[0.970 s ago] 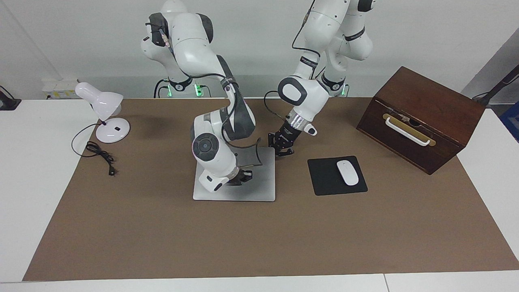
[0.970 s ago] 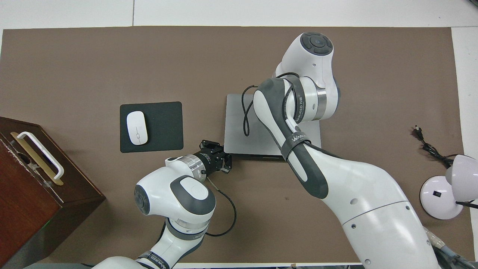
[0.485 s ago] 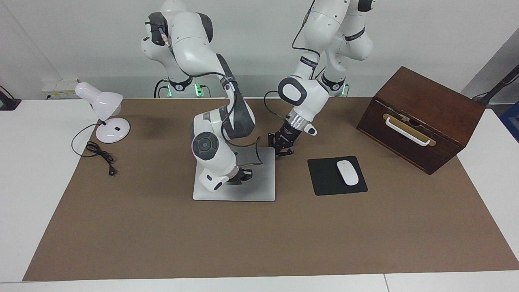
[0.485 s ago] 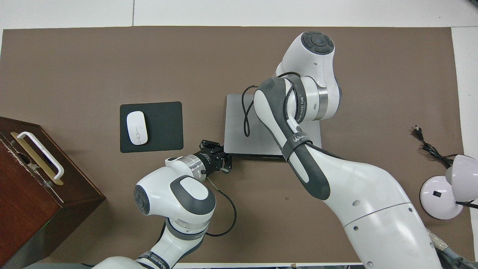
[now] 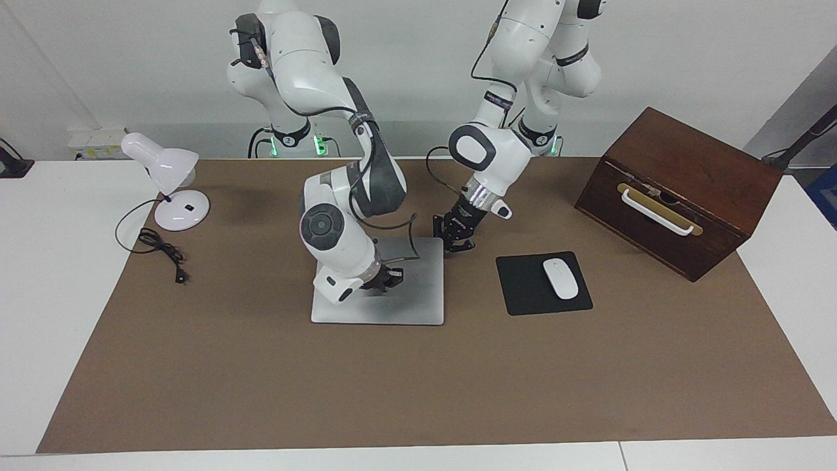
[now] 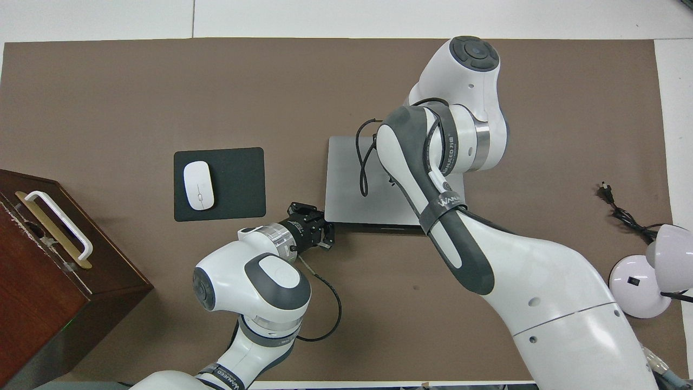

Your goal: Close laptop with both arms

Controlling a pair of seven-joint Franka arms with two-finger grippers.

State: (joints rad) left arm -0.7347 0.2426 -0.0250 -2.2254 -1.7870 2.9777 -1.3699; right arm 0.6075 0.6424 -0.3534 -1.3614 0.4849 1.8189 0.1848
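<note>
The silver-grey laptop (image 5: pixel 418 302) (image 6: pixel 346 184) lies shut and flat on the brown mat. My right gripper (image 5: pixel 387 280) is shut and hangs low over the middle of the lid, holding nothing; whether it touches the lid I cannot tell. In the overhead view the right arm's own forearm hides it. My left gripper (image 5: pixel 456 239) (image 6: pixel 320 236) is shut and sits low at the laptop's corner nearest the robots, toward the left arm's end of the table. It holds nothing.
A black mouse pad (image 5: pixel 523 288) with a white mouse (image 5: pixel 560 279) lies beside the laptop toward the left arm's end. A dark wooden box (image 5: pixel 680 190) stands past it. A white desk lamp (image 5: pixel 171 183) and its cord (image 5: pixel 160 247) are at the right arm's end.
The right arm's wrist and elbow have risen and swung slightly toward its own end, and its gripper has lifted a little over the lid. The left arm and the laptop have not moved.
</note>
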